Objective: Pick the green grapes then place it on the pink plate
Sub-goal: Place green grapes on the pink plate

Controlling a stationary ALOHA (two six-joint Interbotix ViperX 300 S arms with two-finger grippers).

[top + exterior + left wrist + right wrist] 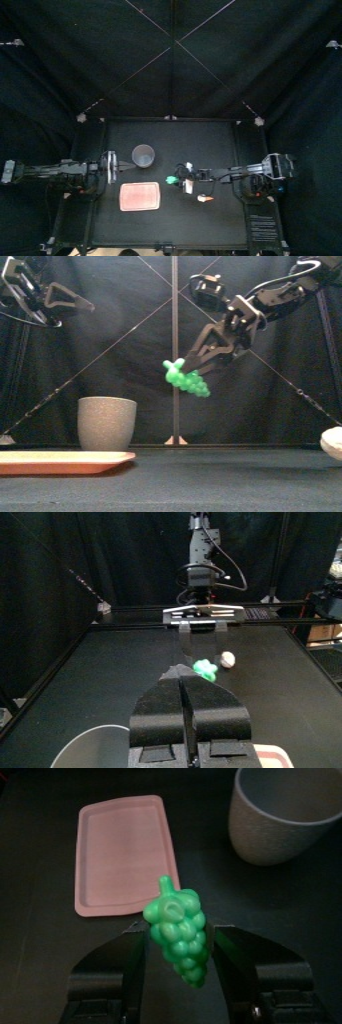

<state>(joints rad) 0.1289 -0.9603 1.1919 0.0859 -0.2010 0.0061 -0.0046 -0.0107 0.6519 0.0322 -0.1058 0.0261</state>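
Two jaws of my right gripper (pixel 182 956) are clenched on the green grapes (pixel 178 928), one against each flank of the bunch, and its stem end pokes out past the fingertips. From the front I see the bunch hanging in the air off those tips, well above the table (pixel 201 481). Below the jaws and over toward the left arm's side, the pink plate (pixel 118 853) lies flat on the table, well apart from the grapes. Near the plate but not touching it, further toward the back, the grey cup (pixel 107 422) stands upright. On the other side of the jaws, toward the front right, a pale toy (pixel 333 442) rests on the table. My left gripper (pixel 189 682) hangs raised at the far left, its jaws pressed flat against each other.
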